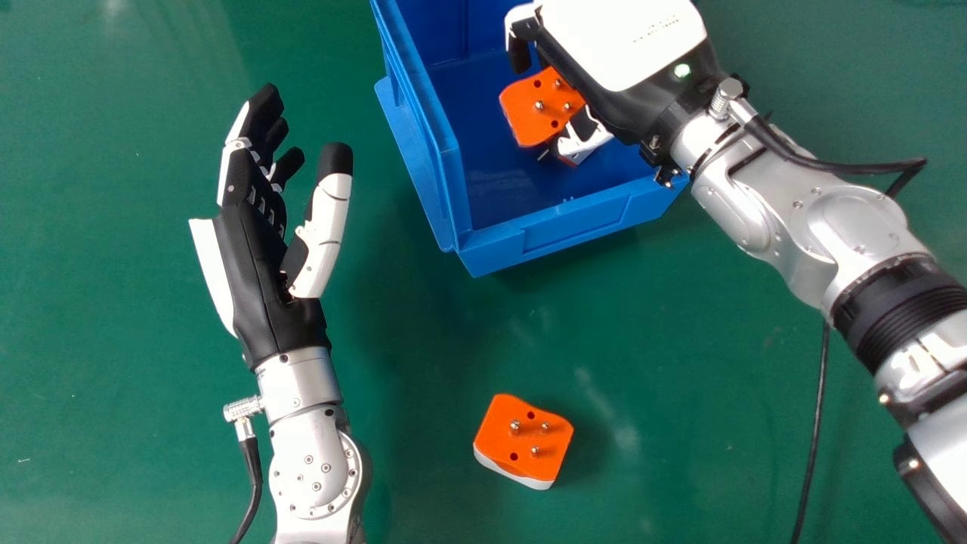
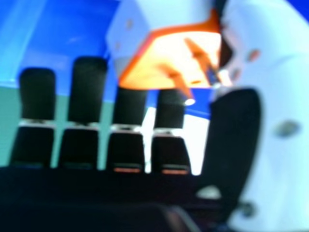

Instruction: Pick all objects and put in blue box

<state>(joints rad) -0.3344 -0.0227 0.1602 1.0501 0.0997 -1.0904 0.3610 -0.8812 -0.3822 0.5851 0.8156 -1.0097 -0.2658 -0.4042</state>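
Nearly there lol, right hand [image 1: 621, 53] pinched an orange plug [image 1: 538, 106] in the blue box [image 1: 559, 227] near another plug [image 1: 572, 157], leaving just the bench plug [image 1: 523, 442].

We see a brightly lit scene in the head view, with glare washing out the white back of the right hand [image 1: 623, 38]. Highlights gleam along the silver forearm [image 1: 846, 219] behind that hand. Pale reflections streak the table [image 1: 702, 393] on the robot's side of the right hand, and a soft shadow darkens it between the left hand [image 1: 253, 249] and the box [image 1: 446, 181]. In the right hand view, we find the fingers [image 2: 87, 87] nearly black against brighter surroundings, while strong glare bleaches the pinned face of the held plug [image 2: 159, 60], just beside the thumb [image 2: 285, 96].
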